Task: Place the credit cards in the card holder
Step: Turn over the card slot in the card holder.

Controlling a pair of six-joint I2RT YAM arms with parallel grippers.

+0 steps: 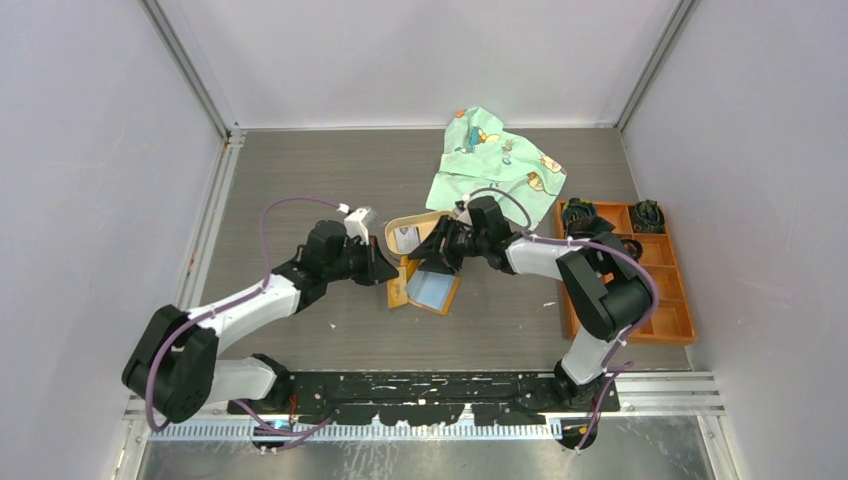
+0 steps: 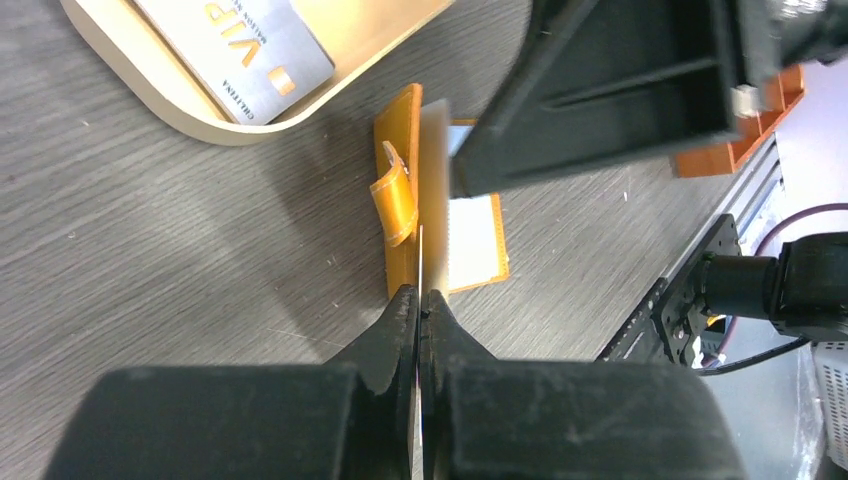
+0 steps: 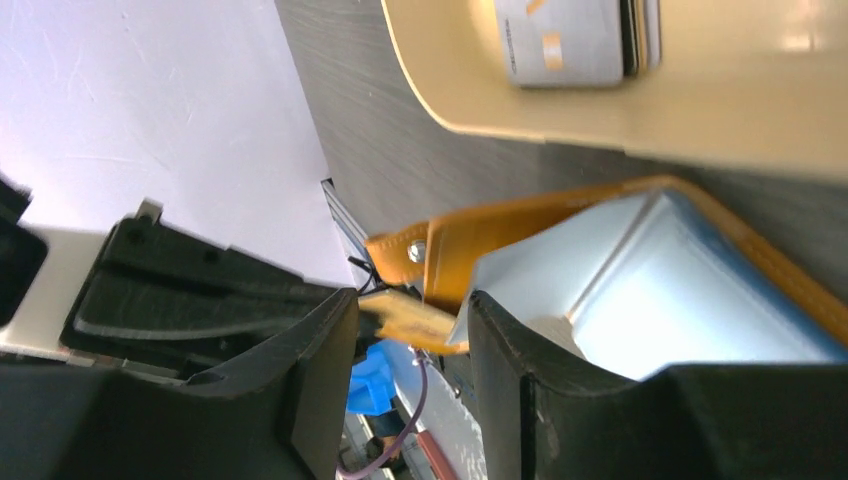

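Observation:
The orange-tan card holder (image 1: 398,291) lies open on the table in front of the oval tray, with its pale blue clear plastic sleeves showing. My left gripper (image 2: 421,300) is shut on a thin credit card (image 2: 421,255), seen edge-on, whose far end reaches the card holder (image 2: 400,150) beside its snap strap. My right gripper (image 3: 410,340) is open at the holder's (image 3: 520,235) edge. One finger (image 3: 530,380) rests against a pale blue plastic sleeve, and a tan flap sits loosely between the jaws. More credit cards (image 3: 570,40) lie in the tray.
The oval tan tray (image 1: 393,232) sits just behind the holder, with a VIP card (image 2: 245,45) in it. A green patterned cloth (image 1: 495,160) lies at the back. A large orange compartment box (image 1: 665,295) stands on the right. The two grippers are close together (image 1: 410,262).

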